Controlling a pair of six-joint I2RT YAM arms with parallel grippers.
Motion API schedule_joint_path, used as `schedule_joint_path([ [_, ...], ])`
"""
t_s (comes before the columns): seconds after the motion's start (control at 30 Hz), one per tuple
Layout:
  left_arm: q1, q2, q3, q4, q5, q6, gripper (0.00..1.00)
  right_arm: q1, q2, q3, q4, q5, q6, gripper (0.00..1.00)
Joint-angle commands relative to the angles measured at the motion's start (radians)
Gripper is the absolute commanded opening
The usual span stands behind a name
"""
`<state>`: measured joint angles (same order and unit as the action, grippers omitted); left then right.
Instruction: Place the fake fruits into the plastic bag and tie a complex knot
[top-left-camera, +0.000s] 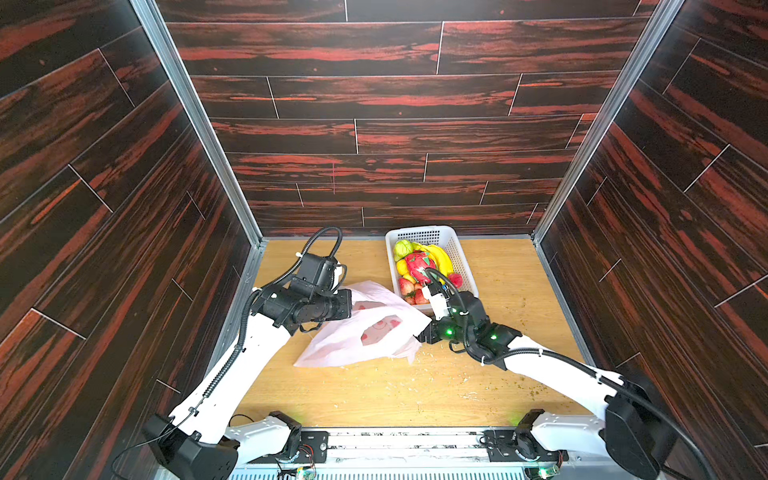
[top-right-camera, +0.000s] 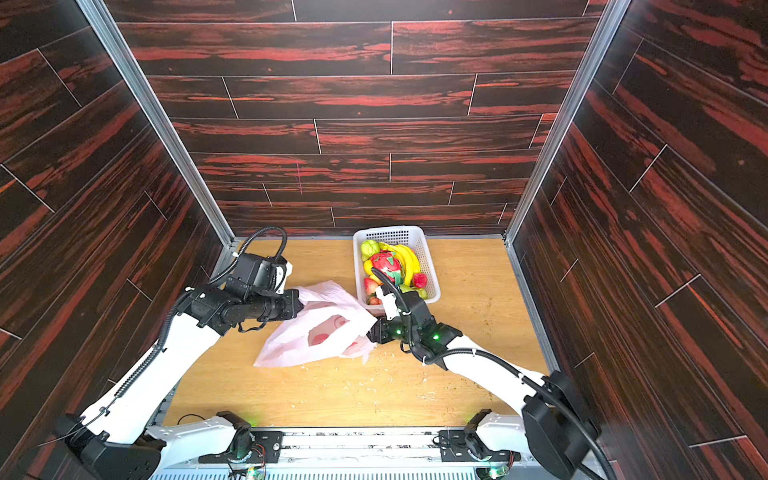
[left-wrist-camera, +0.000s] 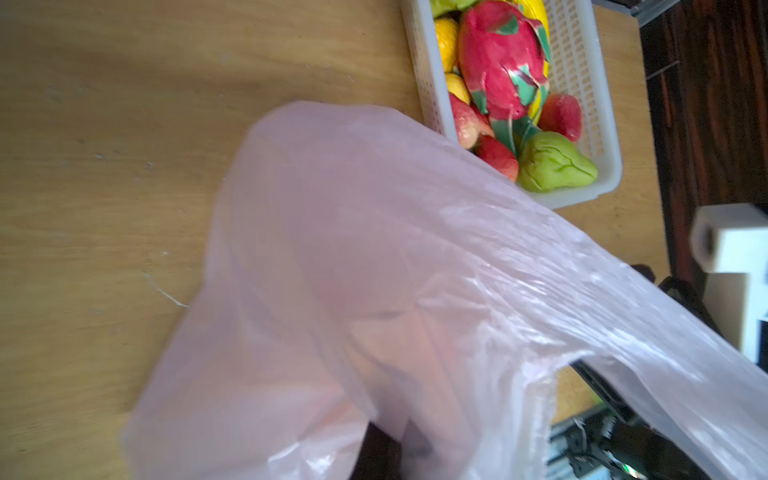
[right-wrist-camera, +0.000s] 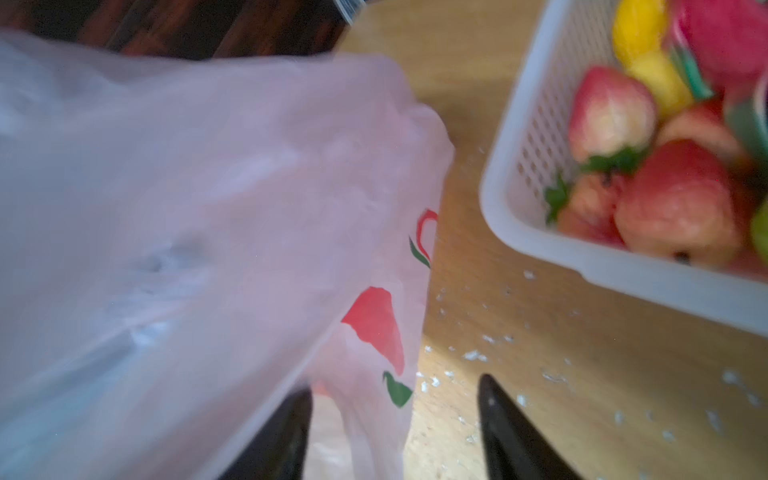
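Wide shot first: the wooden table (top-left-camera: 498, 374), flecked with pale crumbs (right-wrist-camera: 473, 355). Across it sprawls the pale-pink plastic bag (top-left-camera: 365, 332), right up against the white perforated basket (top-left-camera: 462, 262) on its left-arm side. Whether film and basket actually touch, I can't tell. The bag is tented up off the wood, and red fruit prints glow through the film.

Now the arms. The left gripper (top-left-camera: 353, 306) is at the bag's raised edge, on the side away from the basket, with its claw pressed together on the film. The right gripper (right-wrist-camera: 395, 386) sits just off the basket's near corner with its claw spread wide. One finger is tucked under the bag's hem, the other is out over bare table, and nothing is pinched.

Into the basket: the fake fruits (top-right-camera: 392, 272) are piled there. The dragon fruit (top-left-camera: 419, 266) rides on top mid-basket, and the bananas (top-left-camera: 441, 255) curve along the wall away from the bag. The strawberries (top-left-camera: 405, 286) crowd the end nearest the right gripper, and a green lumpy fruit (top-left-camera: 402, 248) is at the far end.
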<state>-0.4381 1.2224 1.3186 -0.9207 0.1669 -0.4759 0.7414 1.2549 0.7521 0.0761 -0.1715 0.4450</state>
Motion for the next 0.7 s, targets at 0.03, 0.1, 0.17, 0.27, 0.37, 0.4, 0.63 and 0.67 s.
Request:
schedule_joint_path([
  [0.03,0.006,-0.002,-0.007,0.019,0.055,-0.003,0.0,0.003,-0.062,-0.02,0.103,-0.103,-0.113,0.79],
  [0.1,0.007,-0.003,-0.008,0.019,0.051,-0.001,0.0,0.003,-0.073,-0.026,0.148,-0.141,-0.127,0.81],
  [0.17,0.008,-0.006,-0.01,0.021,0.053,0.003,0.0,0.003,-0.084,-0.032,0.202,-0.169,-0.131,0.84],
  [0.27,0.009,-0.008,-0.014,0.023,0.045,0.012,0.0,0.003,-0.081,-0.015,0.271,-0.259,-0.133,0.85],
  [0.37,0.011,-0.008,-0.013,0.023,0.045,0.008,0.0,0.002,-0.068,0.01,0.27,-0.307,-0.155,0.85],
  [0.4,0.012,-0.009,-0.015,0.029,0.043,-0.003,0.0,0.003,-0.073,0.008,0.257,-0.296,-0.17,0.85],
  [0.63,0.044,-0.026,-0.046,0.138,0.101,-0.153,0.0,0.001,-0.191,-0.132,0.249,-0.137,-0.236,0.94],
  [0.67,0.046,-0.026,-0.046,0.152,0.123,-0.171,0.0,0.002,-0.209,-0.157,0.256,-0.118,-0.244,0.95],
])
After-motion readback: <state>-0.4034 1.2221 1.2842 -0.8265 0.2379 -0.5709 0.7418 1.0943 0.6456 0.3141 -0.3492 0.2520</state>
